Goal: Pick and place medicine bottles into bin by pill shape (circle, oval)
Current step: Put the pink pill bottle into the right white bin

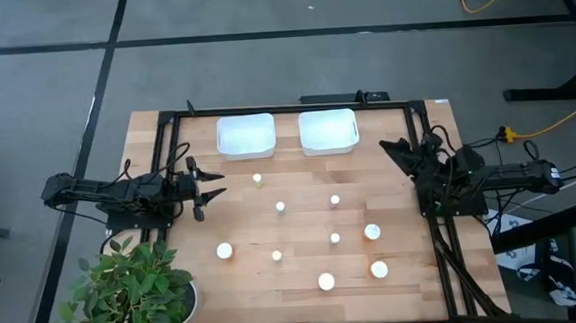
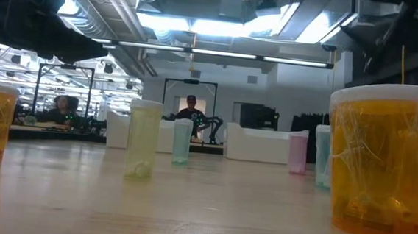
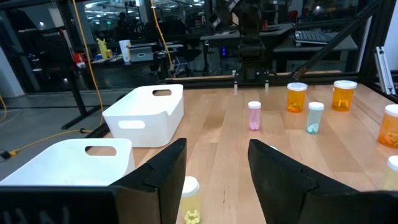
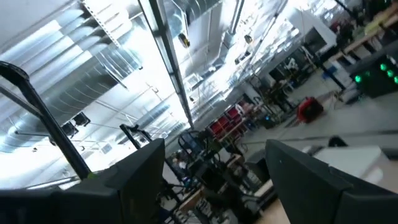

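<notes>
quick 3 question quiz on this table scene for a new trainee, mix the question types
1. True or false: a bottle already lies in one of the two white bins.
2. How many white-capped medicine bottles stand on the table in the high view?
3. Which gripper is nearer the bottles: A) left gripper B) right gripper?

Key:
1. False, both bins show empty.
2. Nine.
3. A; it is open at the table's left edge, with a yellow-pill bottle right ahead of its fingers.
</notes>
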Controlling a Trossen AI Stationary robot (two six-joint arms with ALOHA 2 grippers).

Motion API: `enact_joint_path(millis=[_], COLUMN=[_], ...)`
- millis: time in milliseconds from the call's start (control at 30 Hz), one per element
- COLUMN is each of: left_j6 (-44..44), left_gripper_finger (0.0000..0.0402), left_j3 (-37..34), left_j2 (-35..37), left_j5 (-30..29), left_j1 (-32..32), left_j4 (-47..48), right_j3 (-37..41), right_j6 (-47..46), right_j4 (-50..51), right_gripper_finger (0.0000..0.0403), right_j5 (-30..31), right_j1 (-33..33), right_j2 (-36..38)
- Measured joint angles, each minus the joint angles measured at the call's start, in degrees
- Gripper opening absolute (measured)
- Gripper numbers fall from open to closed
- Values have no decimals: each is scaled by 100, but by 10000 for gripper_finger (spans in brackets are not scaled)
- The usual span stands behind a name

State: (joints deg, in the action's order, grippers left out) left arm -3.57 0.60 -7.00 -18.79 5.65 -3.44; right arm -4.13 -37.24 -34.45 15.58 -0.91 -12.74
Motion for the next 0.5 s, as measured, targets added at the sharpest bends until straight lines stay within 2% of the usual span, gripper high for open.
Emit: enact_joint_path(millis=[167,267,367,500], left_j6=[0,2,43,46], left_gripper_finger=[166,166,166,166], left_j3=[1,0,1,2], left_j2=[2,0,0,2], left_j5=[-4,-2,0,-2], left_j1=[0,0,0,0], left_j4=[-4,-4,-6,-7], right_j3=[-626,-1120,-1770,-2859], right_j6=[519,900,800,-84], right_j4=[60,593,1737,4243], right_gripper_finger=[279,279,279,279], right_j5=[133,133,131,84], right_j1=[0,2,2,2], right_j2=[-504,-894,-1280,-1830])
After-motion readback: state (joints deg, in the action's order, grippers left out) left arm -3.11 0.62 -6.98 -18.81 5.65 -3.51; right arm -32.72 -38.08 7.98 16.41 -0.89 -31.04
